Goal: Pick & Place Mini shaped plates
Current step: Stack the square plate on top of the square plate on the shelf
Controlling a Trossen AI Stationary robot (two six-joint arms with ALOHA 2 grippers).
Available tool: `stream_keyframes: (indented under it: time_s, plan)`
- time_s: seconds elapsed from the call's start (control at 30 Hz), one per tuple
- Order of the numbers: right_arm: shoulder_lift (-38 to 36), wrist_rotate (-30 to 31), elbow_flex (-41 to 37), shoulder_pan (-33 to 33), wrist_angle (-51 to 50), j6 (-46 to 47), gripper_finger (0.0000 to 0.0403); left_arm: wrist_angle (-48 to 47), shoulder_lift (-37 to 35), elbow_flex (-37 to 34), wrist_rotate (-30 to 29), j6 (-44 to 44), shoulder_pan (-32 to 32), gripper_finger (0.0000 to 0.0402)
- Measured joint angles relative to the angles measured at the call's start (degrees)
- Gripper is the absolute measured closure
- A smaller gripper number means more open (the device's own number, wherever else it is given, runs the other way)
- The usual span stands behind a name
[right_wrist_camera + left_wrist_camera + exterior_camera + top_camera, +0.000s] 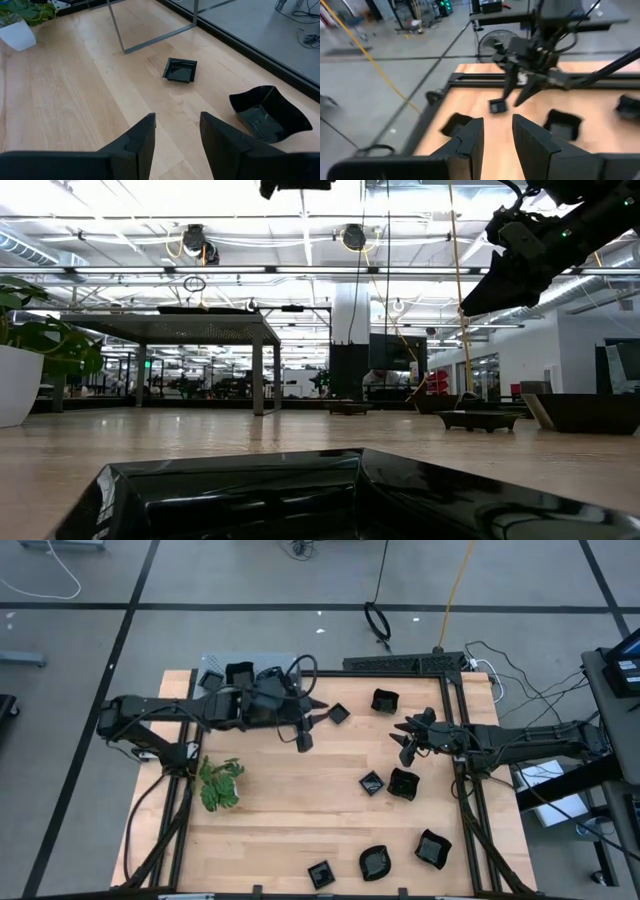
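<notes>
The worktop [300, 800] is being looked down on with both arms raised above it. The left claw [303, 740] is being held over the far middle of the worktop, its fingers [470, 142] standing a little apart with nothing between them. A small square plate [339, 714] is lying just beside that claw, toward the right arm, not touched by it.

The right claw [408, 740] is being held above the right part of the worktop, its fingers [142, 137] set apart and empty. In the right wrist view the same small square plate [180, 69] is seen lying flat ahead of those fingers, well apart from them, and a wavy-rimmed plate [270, 114] is lying nearer, off to one side. In the high view that wavy-rimmed plate [385, 701] is lying beyond the right claw toward the far edge.

Two more plates [372, 783] [403, 784] are lying side by side near the right claw, on its near side. Three others [321, 874] [375, 862] [433, 848] are being left along the near edge, well apart from both claws. Plates are sitting on the grey shelf [215, 665] at the far left, and a green plant [220, 783] is standing at the left side.
</notes>
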Motion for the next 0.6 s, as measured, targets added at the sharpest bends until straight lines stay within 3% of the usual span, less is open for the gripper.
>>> stream_keyframes:
  time_s: [0.27,0.6]
  plan:
    - [-0.01,0.0,0.01,0.0,0.05,-0.01,0.0261,4.05,0.02,0.0,-0.01,-12.19,-4.72,0.0293]
    - [0.0,-0.34,0.01,0.0,0.28,0.23,0.0261,16.1,0.02,0.0,-0.05,-13.1,-14.99,0.0293]
